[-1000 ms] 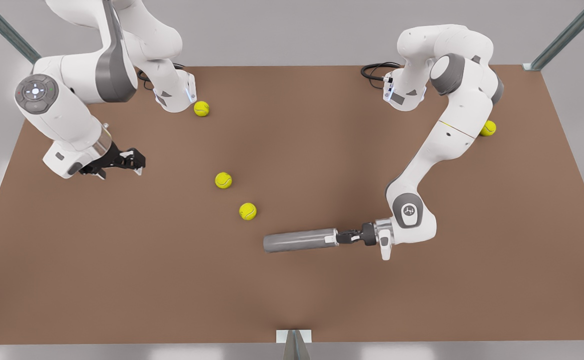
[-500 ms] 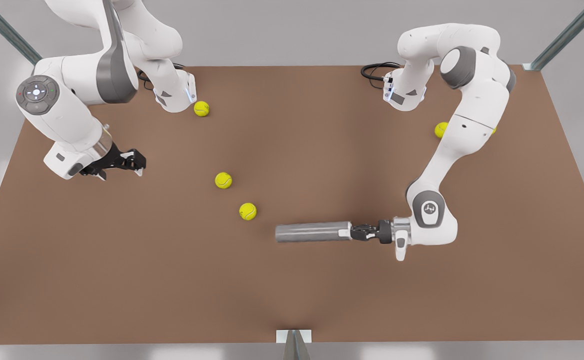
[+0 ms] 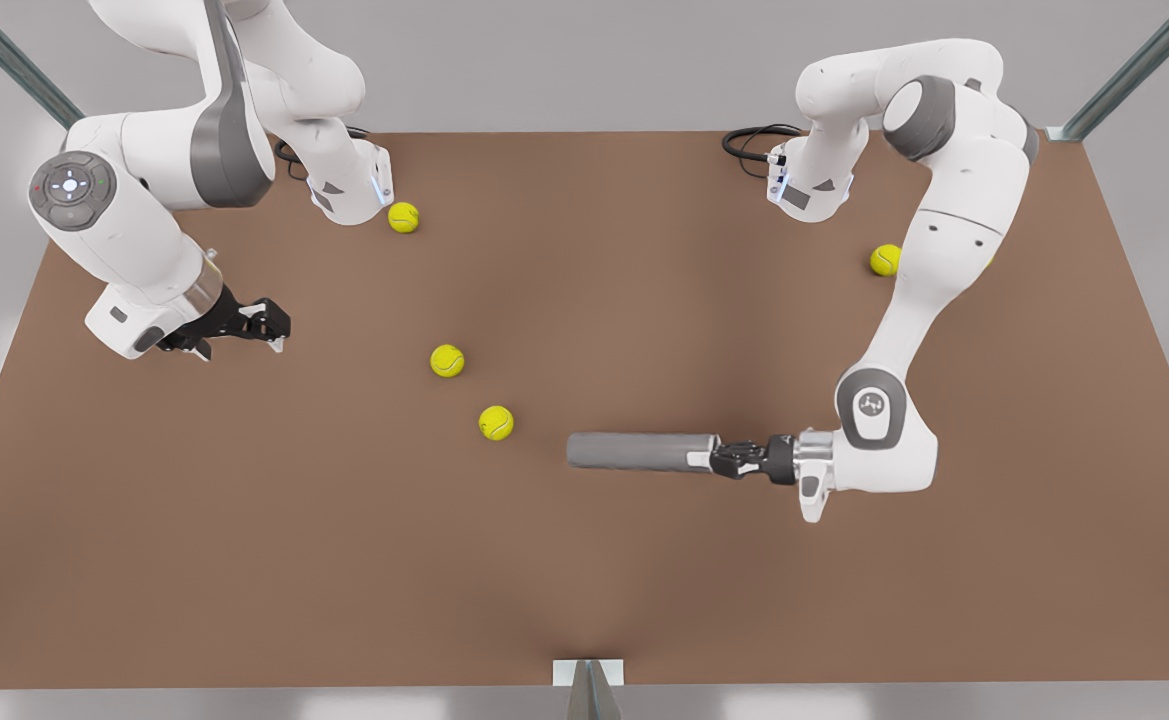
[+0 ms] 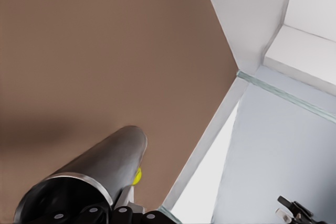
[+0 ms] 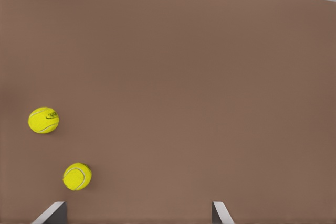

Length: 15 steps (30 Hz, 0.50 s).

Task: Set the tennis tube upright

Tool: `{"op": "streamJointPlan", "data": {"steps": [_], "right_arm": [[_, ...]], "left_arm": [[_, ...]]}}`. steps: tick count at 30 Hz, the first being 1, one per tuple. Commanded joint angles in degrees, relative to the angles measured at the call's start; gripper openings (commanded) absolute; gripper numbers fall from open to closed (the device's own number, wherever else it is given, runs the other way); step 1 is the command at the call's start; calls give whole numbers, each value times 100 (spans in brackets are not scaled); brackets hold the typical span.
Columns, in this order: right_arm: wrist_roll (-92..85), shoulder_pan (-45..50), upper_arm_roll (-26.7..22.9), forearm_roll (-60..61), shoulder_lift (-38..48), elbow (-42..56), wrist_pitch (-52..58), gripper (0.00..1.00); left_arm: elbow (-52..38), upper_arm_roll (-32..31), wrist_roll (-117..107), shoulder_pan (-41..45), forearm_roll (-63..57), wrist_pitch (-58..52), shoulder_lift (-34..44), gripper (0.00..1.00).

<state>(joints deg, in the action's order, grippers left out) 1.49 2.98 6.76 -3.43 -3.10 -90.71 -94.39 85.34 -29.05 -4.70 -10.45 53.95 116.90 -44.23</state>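
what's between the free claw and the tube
Two tennis balls lie on the table between the open right claw and the tennis tube, seen in the front view. The left claw grips the tube's end.

The front camera hangs high, looking steeply down over the whole brown table (image 3: 584, 600). The left wrist camera sits close, sighting along the tennis tube (image 4: 94, 174). The right wrist camera looks down on two tennis balls (image 5: 43, 120), also seen mid-table from the front.

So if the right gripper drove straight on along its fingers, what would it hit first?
Likely the bare brown tabletop. The open right gripper aims at table, and the two yellow-green tennis balls sit off to one side of that line, though depth is unclear.
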Motion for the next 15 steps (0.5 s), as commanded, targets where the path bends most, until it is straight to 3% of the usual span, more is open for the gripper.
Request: {"op": "streamJointPlan", "data": {"steps": [1,15], "right_arm": [[0,1,1,0,-6,0,0,100],[0,1,1,0,-6,-9,0,100]], "left_arm": [[0,4,4,8,-43,-1,64,21],[97,31,-171,-220,-1308,8,548,21]]}}
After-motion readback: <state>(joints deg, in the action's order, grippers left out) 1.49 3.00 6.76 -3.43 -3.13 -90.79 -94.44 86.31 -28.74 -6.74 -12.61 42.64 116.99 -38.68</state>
